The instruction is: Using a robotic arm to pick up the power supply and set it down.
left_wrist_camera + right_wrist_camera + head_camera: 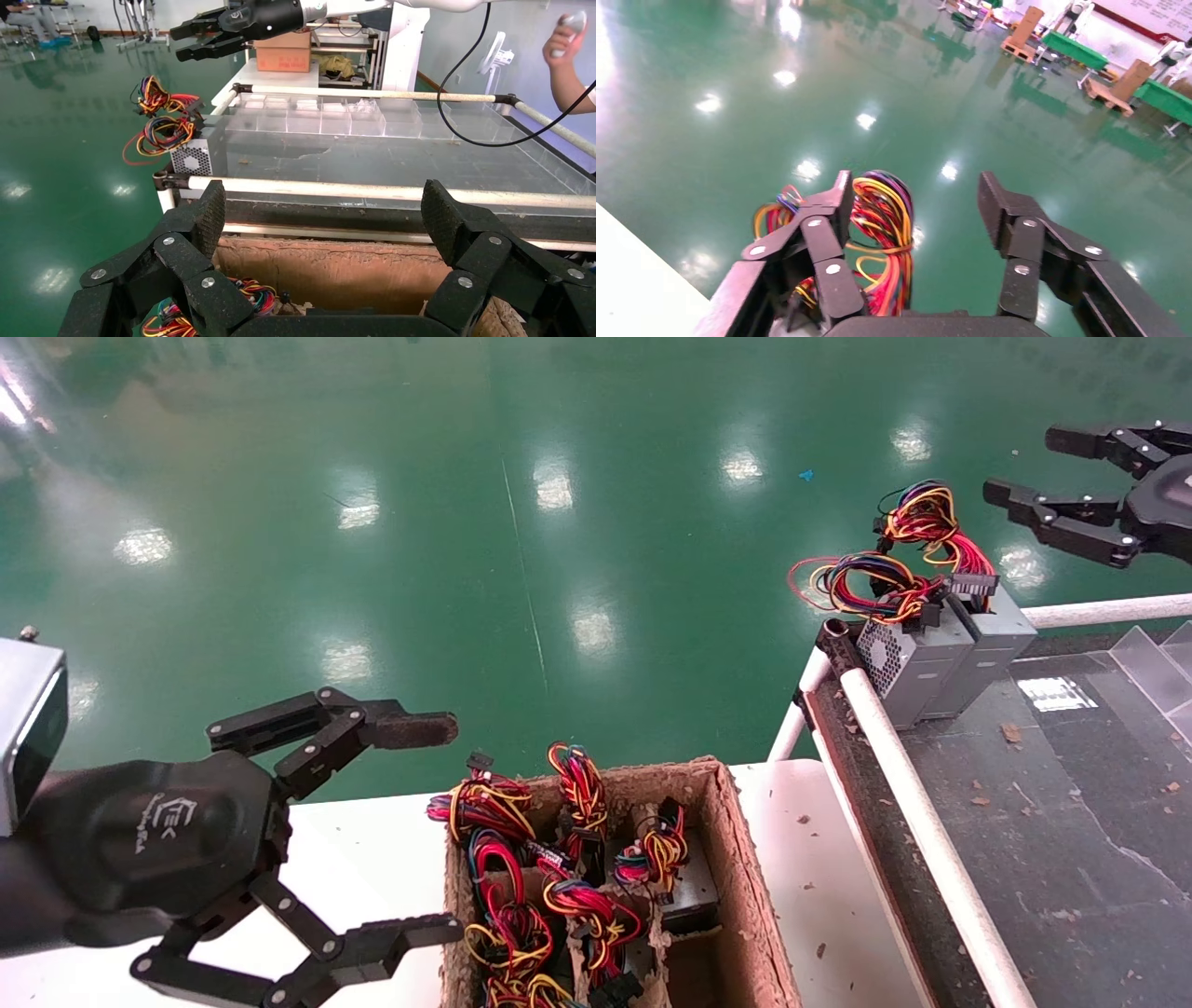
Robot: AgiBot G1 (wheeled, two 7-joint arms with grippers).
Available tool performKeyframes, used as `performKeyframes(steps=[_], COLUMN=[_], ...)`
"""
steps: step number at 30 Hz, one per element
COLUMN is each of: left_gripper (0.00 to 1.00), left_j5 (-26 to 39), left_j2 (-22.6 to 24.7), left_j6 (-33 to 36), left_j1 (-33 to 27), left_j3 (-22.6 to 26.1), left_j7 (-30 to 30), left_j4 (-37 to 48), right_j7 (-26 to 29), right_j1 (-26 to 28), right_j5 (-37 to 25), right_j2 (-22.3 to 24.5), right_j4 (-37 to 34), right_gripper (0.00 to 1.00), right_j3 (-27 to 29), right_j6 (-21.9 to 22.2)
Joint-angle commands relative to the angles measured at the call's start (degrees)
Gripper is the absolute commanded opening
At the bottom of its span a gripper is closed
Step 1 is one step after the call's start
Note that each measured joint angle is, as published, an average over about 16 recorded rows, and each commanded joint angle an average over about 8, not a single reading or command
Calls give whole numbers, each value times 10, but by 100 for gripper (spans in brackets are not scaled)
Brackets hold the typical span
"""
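The power supply (998, 633), a small grey box, stands upright at the far corner of the dark belt (1071, 784). Its red, yellow and orange wire bundle (929, 520) and black connector (974, 584) rise from its top. My right gripper (1024, 466) hovers open just above and beyond it, holding nothing. In the right wrist view the wire bundle (880, 225) stands between the spread fingers, close to one of them (831, 210), with the right gripper (916, 193) open. My left gripper (438, 831) (323, 210) is open and empty beside the cardboard box.
A lighter grey box with a mesh side (896, 661) (191, 159) leans against the power supply. A brown cardboard box (736, 859) with dividers holds several wired units on the white table (372, 850). White rails (908, 794) frame the belt. Clear trays (316, 116) sit farther along.
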Motion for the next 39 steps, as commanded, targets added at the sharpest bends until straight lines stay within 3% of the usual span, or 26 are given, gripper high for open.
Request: performKeyframes(steps=[1,39], left_gripper=[100,100], left_j5=[0,0], left_j2=[0,0], left_j6=[0,0], left_j1=[0,0], left_j3=[0,0], left_j7=[0,0], left_j4=[0,0], right_j7=[2,209], right_j1=[-5,-264], right_j5=[7,212], right_j2=[2,55], right_j4=[8,414], right_gripper=[100,100], right_j3=[2,11], right_j6=[-3,-89])
